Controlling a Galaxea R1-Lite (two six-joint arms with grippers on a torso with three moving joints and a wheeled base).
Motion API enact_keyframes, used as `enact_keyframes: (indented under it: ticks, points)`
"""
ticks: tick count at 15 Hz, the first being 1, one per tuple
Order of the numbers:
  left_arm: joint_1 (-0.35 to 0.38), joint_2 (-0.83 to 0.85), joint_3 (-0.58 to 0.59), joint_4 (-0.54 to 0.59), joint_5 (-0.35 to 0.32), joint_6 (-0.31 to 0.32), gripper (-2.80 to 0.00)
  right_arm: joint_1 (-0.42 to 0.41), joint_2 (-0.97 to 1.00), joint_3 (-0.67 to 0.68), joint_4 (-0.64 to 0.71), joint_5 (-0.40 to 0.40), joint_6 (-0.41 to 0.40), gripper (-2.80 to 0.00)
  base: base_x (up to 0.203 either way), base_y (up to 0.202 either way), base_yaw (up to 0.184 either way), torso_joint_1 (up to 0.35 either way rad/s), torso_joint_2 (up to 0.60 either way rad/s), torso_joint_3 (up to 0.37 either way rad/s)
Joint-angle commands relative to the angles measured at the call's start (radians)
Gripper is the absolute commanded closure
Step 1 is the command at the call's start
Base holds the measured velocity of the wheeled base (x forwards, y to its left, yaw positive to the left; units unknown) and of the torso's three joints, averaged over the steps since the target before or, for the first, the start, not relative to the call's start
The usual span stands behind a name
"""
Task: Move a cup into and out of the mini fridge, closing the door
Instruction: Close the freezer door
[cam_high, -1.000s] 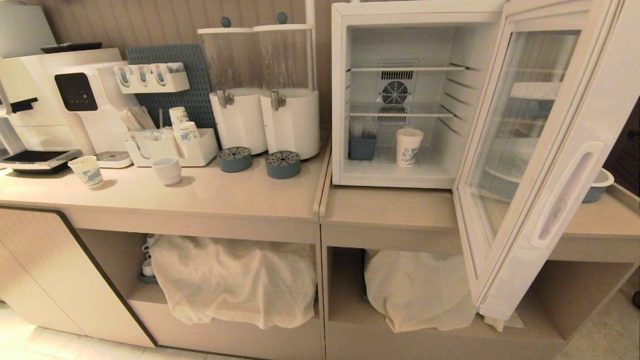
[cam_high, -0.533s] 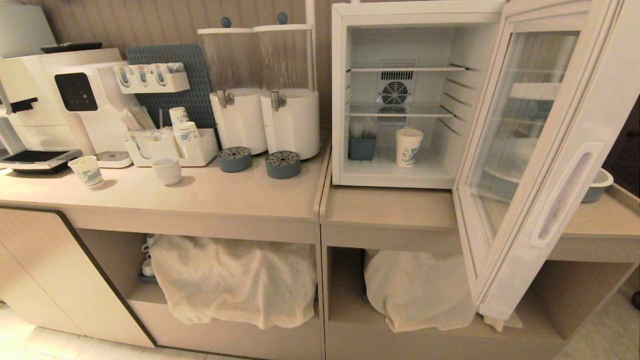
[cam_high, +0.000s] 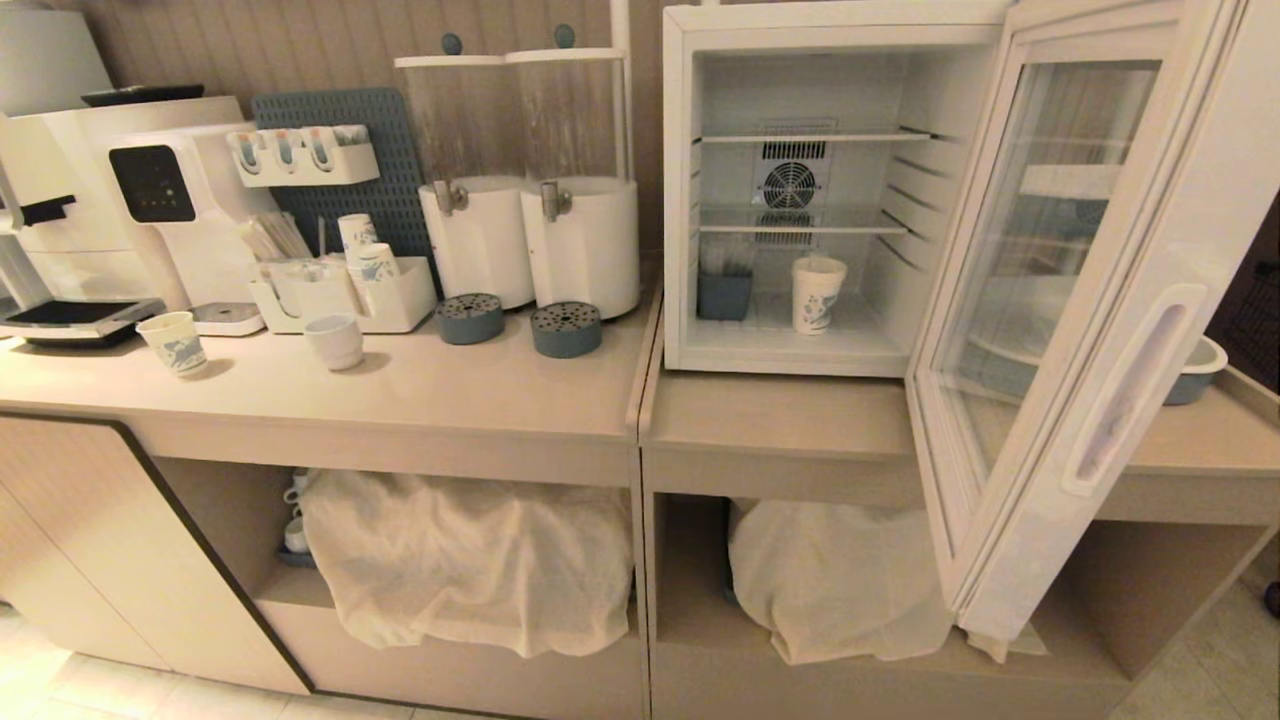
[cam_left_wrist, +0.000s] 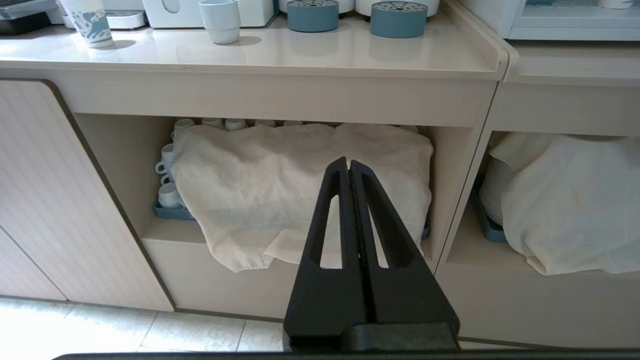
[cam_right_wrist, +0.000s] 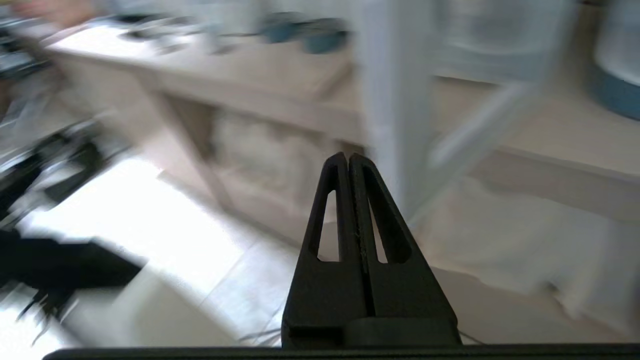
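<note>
Jaws on both our grippers, left (cam_left_wrist: 349, 165) and right (cam_right_wrist: 348, 159), are pressing together, empty; cup (cam_high: 818, 294) is sitting inside the fridge (cam_high: 680, 200), door (cam_high: 1090, 330) open.

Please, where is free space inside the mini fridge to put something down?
In the mini fridge, the floor right of the cup is bare, and both upper shelves look empty. The back-left corner by the blue holder is crowded.

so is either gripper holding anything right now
Nothing is held: the left gripper and right gripper are both shut on nothing; the cup stands in the mini fridge.
</note>
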Motion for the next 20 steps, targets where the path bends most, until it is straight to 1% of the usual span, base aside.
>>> enact_keyframes:
  ticks: [1, 2, 3, 4, 5, 6, 7, 8, 9, 10, 11, 12, 13, 14, 15, 16, 17, 18, 19, 20]
  points:
    - [0.001, 0.000, 0.018, -0.001, 0.000, 0.000, 0.00, -0.062, 0.139, 0.005, -0.072, -0.057, 0.029, 0.00, 0.000, 0.000, 0.000, 0.000, 0.00, 0.000]
    - [0.001, 0.000, 0.020, -0.001, 0.000, 0.000, 0.00, -0.130, 0.178, 0.017, -0.120, -0.063, 0.052, 0.00, 0.000, 0.000, 0.000, 0.000, 0.00, 0.000]
    - [0.001, 0.000, 0.019, -0.001, 0.000, 0.000, 0.00, -0.170, 0.209, 0.066, -0.170, -0.062, 0.059, 0.00, 0.000, 0.000, 0.000, 0.000, 0.00, 0.000]
    - [0.001, 0.000, 0.020, -0.001, 0.000, -0.002, 0.00, -0.184, 0.227, 0.135, -0.232, -0.057, 0.060, 0.00, 0.000, 0.000, 0.000, 0.000, 0.00, 0.000]
    - [0.001, 0.000, 0.020, -0.002, 0.000, -0.002, 0.00, -0.200, 0.245, 0.201, -0.303, -0.037, 0.064, 0.00, 0.000, 0.000, 0.000, 0.000, 0.00, 0.000]
    - [0.001, 0.000, 0.020, -0.002, 0.000, -0.002, 0.00, -0.250, 0.264, 0.269, -0.380, 0.028, 0.054, 0.00, 0.000, 0.000, 0.000, 0.000, 0.00, 0.000]
    - [0.001, 0.000, 0.018, -0.002, 0.000, -0.002, 0.00, -0.346, 0.287, 0.298, -0.435, 0.125, 0.029, 0.00, 0.000, 0.000, 0.000, 0.000, 0.00, 0.000]
    - [0.001, 0.000, 0.020, -0.002, 0.000, -0.002, 0.00, -0.469, 0.314, 0.310, -0.471, 0.227, 0.006, 0.00, 0.000, 0.000, 0.000, 0.000, 0.00, 0.000]
    - [0.001, 0.000, 0.018, -0.002, 0.000, -0.002, 0.00, -0.646, 0.347, 0.319, -0.504, 0.383, -0.030, 0.00, 0.000, 0.000, 0.000, 0.000, 0.00, 0.000]
    - [0.001, 0.000, 0.020, -0.002, 0.000, -0.002, 0.00, -0.830, 0.385, 0.323, -0.529, 0.582, -0.076, 0.00, 0.000, 0.000, 0.000, 0.000, 0.00, 0.000]
    - [0.001, 0.000, 0.020, -0.002, 0.000, -0.002, 0.00, -1.001, 0.430, 0.324, -0.548, 0.807, -0.127, 0.00, 0.000, 0.000, 0.000, 0.000, 0.00, 0.000]
    - [0.001, 0.000, 0.020, -0.002, 0.000, -0.002, 0.00, -1.144, 0.474, 0.324, -0.563, 0.995, -0.172, 0.00, 0.000, 0.000, 0.000, 0.000, 0.00, 0.000]
    - [0.001, 0.000, 0.020, -0.002, 0.000, 0.000, 0.00, -1.239, 0.518, 0.324, -0.577, 1.096, -0.213, 0.00, 0.000, 0.000, 0.000, 0.000, 0.00, 0.000]
    - [0.001, 0.000, 0.018, -0.001, 0.000, 0.000, 0.00, -1.290, 0.557, 0.324, -0.591, 1.164, -0.248, 0.00, 0.000, 0.000, 0.000, 0.000, 0.00, 0.000]
    - [0.001, 0.000, 0.019, -0.001, 0.000, 0.000, 0.00, -1.306, 0.599, 0.326, -0.611, 1.214, -0.285, 0.00, 0.000, 0.000, 0.000, 0.000, 0.00, 0.000]
    - [0.001, 0.000, 0.018, -0.001, 0.000, 0.000, 0.00, -1.280, 0.640, 0.330, -0.638, 1.245, -0.320, 0.00, 0.000, 0.000, 0.000, 0.000, 0.00, 0.000]
    - [0.001, 0.000, 0.019, -0.001, 0.000, 0.000, 0.00, -1.218, 0.678, 0.335, -0.669, 1.254, -0.347, 0.00, 0.000, 0.000, 0.000, 0.000, 0.00, 0.000]
    - [0.001, 0.000, 0.018, -0.001, 0.000, 0.000, 0.00, -1.112, 0.723, 0.340, -0.712, 1.242, -0.369, 0.00, 0.000, 0.000, 0.000, 0.000, 0.00, 0.000]
    - [0.001, 0.000, 0.020, -0.001, 0.000, 0.000, 0.00, -1.010, 0.773, 0.345, -0.769, 1.209, -0.386, 0.00, 0.000, 0.000, 0.000, 0.000, 0.00, 0.000]
    - [0.001, 0.000, 0.019, -0.001, 0.000, 0.000, 0.00, -0.928, 0.816, 0.349, -0.826, 1.166, -0.396, 0.00, 0.000, 0.000, 0.000, 0.000, 0.00, 0.000]
